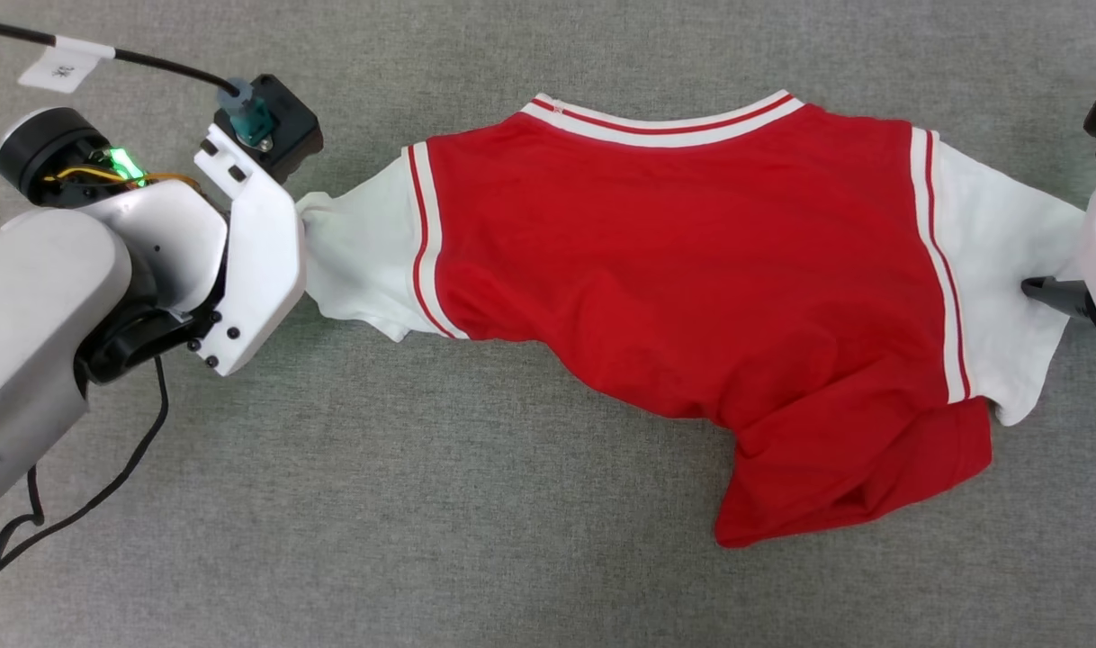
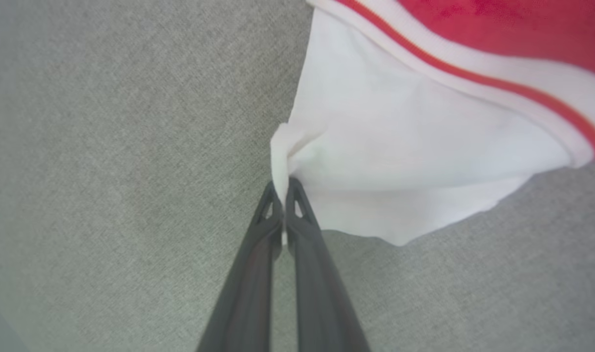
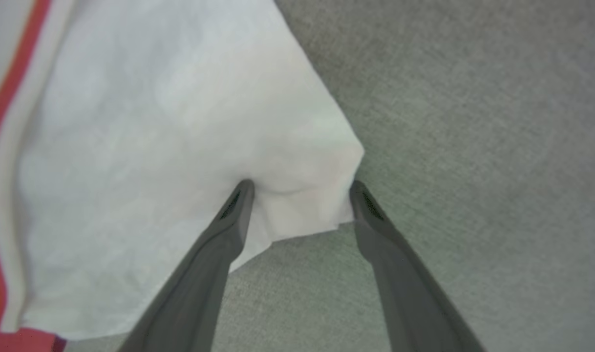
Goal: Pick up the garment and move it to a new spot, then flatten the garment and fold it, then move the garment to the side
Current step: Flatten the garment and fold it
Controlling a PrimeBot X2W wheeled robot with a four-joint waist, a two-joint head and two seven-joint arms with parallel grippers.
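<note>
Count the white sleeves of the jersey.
2. One sleeve on the robot's left, pinched in the left gripper; the other sleeve on its right, its corner inside the open right gripper.

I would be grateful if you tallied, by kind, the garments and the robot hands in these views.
garment: 1
hands: 2, the left hand and the right hand
total: 3
</note>
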